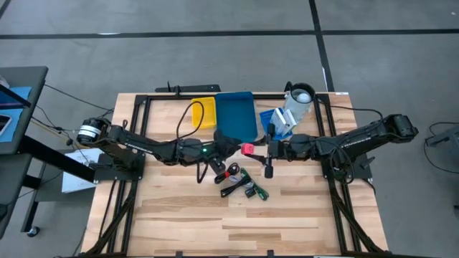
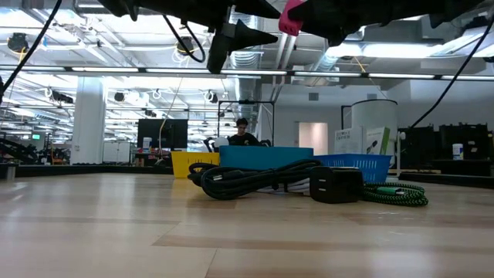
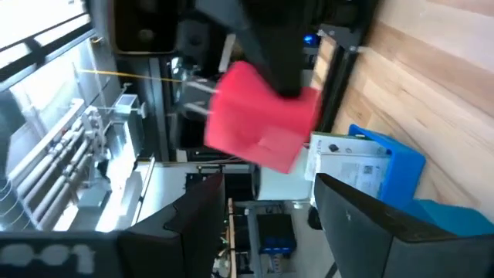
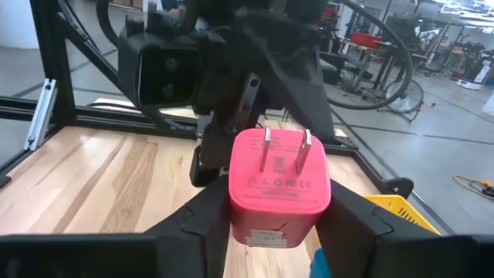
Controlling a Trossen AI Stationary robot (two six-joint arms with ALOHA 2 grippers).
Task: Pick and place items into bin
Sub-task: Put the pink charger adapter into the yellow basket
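A pink plug block [image 1: 247,149] with two metal prongs [image 4: 284,148] hangs in the air over the table's middle, in my right gripper [image 1: 256,149], which is shut on it. My left gripper [image 1: 231,148] faces it from the left, open, with its fingers [image 3: 193,224] short of the block [image 3: 262,116]. A heap of black cables and chargers [image 1: 237,179] with a green cord [image 1: 259,192] lies on the table below. Two white card packages [image 1: 284,122] stand in the blue basket [image 1: 267,118]. My right gripper pinches the pink plug block between its two fingers [image 4: 197,220], by its two opposite side faces [image 4: 241,202]. The fingers come level from the table's right. The block is lifted clear of the table, its prongs pointing up.
A yellow bin [image 1: 204,113], a teal bin [image 1: 235,115] and the blue basket stand in a row at the far side. A white cup [image 1: 300,99] stands behind the basket. Black frame rails [image 1: 136,143] run along both sides. The near half of the table is bare wood.
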